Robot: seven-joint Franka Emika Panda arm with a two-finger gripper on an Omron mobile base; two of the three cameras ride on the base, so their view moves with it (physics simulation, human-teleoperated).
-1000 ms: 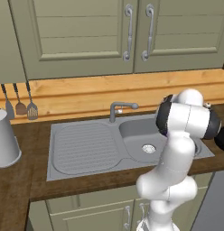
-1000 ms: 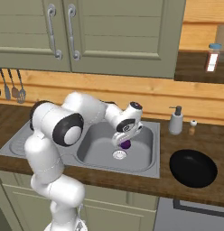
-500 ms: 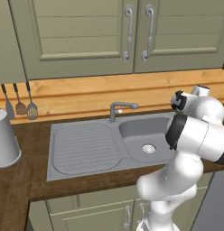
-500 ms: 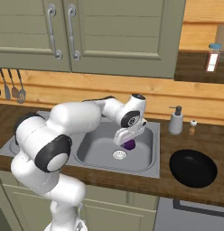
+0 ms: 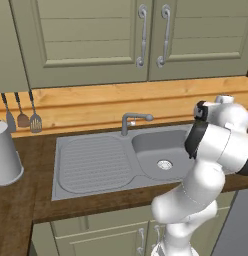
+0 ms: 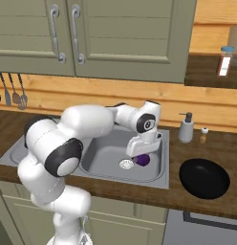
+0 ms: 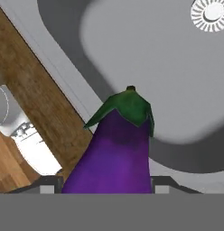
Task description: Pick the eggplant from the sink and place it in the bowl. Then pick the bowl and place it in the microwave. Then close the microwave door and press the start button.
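Observation:
In the hand view the glossy purple eggplant (image 7: 114, 155) with its green stem cap stands between my fingertips (image 7: 50, 183), held a little above the grey floor of the sink (image 7: 145, 49), where its shadow falls. The right base view has my gripper (image 6: 141, 154) shut on the eggplant (image 6: 143, 160) over the right part of the sink (image 6: 105, 155), close to the round drain (image 6: 126, 164). The wide black bowl (image 6: 204, 178) lies on the wooden counter right of the sink. The microwave and the microwave door are out of view.
A curved faucet (image 5: 132, 121) rises behind the basin and the ribbed drainboard (image 5: 91, 162) lies to its left. A soap dispenser (image 6: 186, 128) and a small bottle (image 6: 203, 135) stand behind the bowl. A grey canister (image 5: 5, 155) and hanging utensils (image 5: 22, 117) are far left.
My arm has swung to the right, and the gripper has carried the eggplant a little rightward over the basin. The bowl has not moved.

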